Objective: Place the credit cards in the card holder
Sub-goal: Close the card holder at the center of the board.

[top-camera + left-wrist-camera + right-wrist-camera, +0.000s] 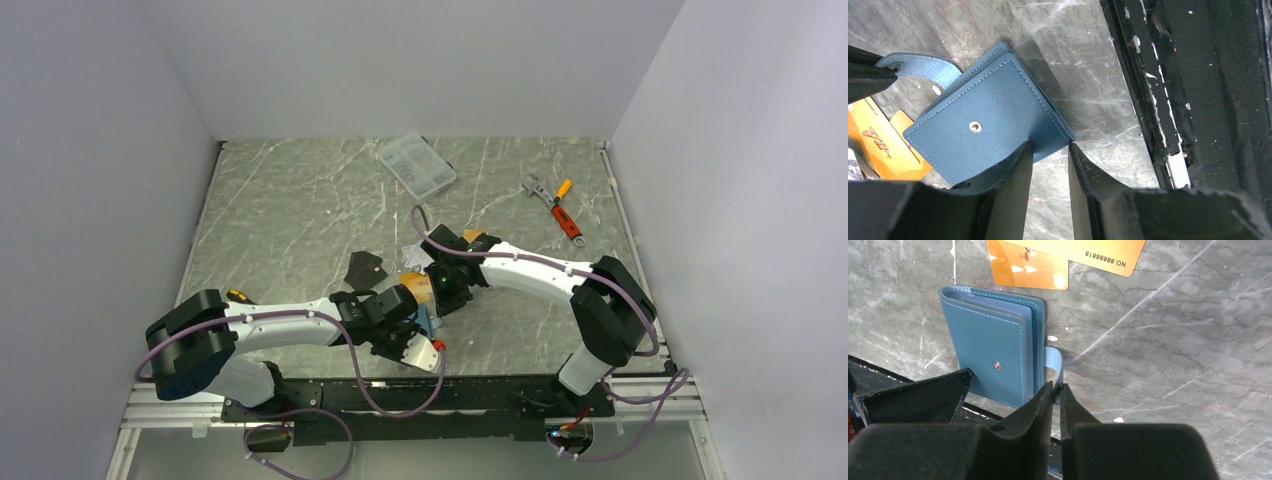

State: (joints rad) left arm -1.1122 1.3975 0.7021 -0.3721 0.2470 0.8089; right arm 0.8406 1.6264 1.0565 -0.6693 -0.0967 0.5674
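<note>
The teal card holder is folded shut and lies near the front edge of the table. My left gripper is partly open at its lower corner. The holder's snap tab sticks out to the side, and my right gripper is shut on the tab's end. Two orange-gold credit cards lie overlapping on the table just beyond the holder. In the top view one orange card shows between the two wrists; the holder is mostly hidden under them.
A flat black case lies left of the grippers. A clear compartment box sits at the back. A wrench and an orange-handled tool lie at the back right. The black base rail runs close beside the holder.
</note>
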